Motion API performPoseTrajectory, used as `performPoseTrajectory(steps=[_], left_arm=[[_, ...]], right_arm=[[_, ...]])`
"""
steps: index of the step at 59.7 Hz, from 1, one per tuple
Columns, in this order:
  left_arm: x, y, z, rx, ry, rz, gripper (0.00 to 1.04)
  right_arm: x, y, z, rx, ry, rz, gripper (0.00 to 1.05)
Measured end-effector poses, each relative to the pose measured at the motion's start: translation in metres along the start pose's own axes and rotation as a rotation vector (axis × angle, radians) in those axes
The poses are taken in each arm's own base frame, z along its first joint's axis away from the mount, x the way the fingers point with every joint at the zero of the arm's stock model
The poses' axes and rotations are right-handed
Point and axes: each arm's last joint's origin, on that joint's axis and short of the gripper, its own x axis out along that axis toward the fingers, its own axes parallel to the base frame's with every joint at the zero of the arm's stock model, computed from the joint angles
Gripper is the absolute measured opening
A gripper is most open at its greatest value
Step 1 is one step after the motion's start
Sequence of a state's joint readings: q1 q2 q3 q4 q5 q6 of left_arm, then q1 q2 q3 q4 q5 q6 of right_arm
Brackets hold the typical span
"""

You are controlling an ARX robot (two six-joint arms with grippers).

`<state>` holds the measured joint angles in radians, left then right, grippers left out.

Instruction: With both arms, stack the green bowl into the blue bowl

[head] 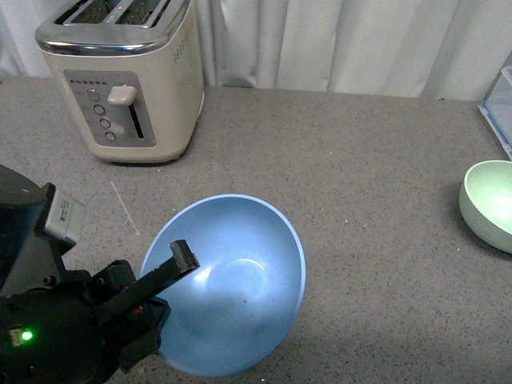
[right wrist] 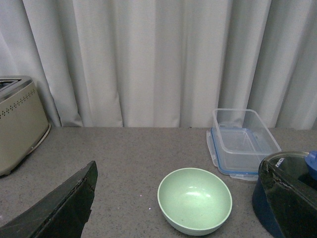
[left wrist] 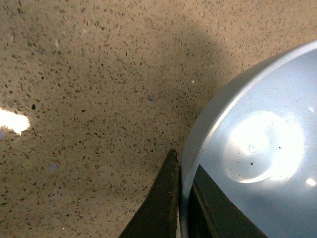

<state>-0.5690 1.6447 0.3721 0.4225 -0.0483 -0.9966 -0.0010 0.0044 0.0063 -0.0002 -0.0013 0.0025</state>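
At the far left, a cream toaster (head: 128, 80) is standing at the back of the grey speckled counter (head: 360, 144), in front of a pale curtain (head: 336, 40). Below it, the left end effector (head: 176, 264) is pinching the left rim of the blue bowl (head: 240, 280). In the left wrist view, one finger (left wrist: 161, 208) is lying against the outside wall and the other (left wrist: 215, 213) is lying inside. The blue bowl is sitting low in the middle of the counter and seems to be tipped toward the right, though its underside is hidden. Well apart from it, at the right edge, the green bowl (head: 490, 204) is resting upright and empty on the counter. Just behind it, a clear lidless container (right wrist: 242, 141) with a blue rim is standing near the curtain. The right end effector (right wrist: 178, 171) is hovering near the green bowl with its fingers (right wrist: 59, 210) spread wide, touching nothing.
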Motion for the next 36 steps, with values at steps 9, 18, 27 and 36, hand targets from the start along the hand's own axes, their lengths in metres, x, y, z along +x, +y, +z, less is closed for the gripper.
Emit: performPoseTrajectory(steps=[9,18,27,36], left_arm=[[0.01,-0.009,-0.007,-0.026,0.025,-0.02,0.04],[0.022,-0.017,-0.016,-0.05,0.067,-0.045,0.04],[0.033,-0.016,-0.026,-0.065,0.098,-0.018,0.04],[0.039,-0.019,-0.03,-0.087,0.111,-0.018,0.04]], right_arm=[[0.0,0.0,0.0,0.0,0.0,0.0,0.96],[0.0,0.0,0.0,0.0,0.0,0.0,0.96],[0.0,0.0,0.0,0.0,0.0,0.0,0.96],[0.0,0.0,0.0,0.0,0.0,0.0,0.96]])
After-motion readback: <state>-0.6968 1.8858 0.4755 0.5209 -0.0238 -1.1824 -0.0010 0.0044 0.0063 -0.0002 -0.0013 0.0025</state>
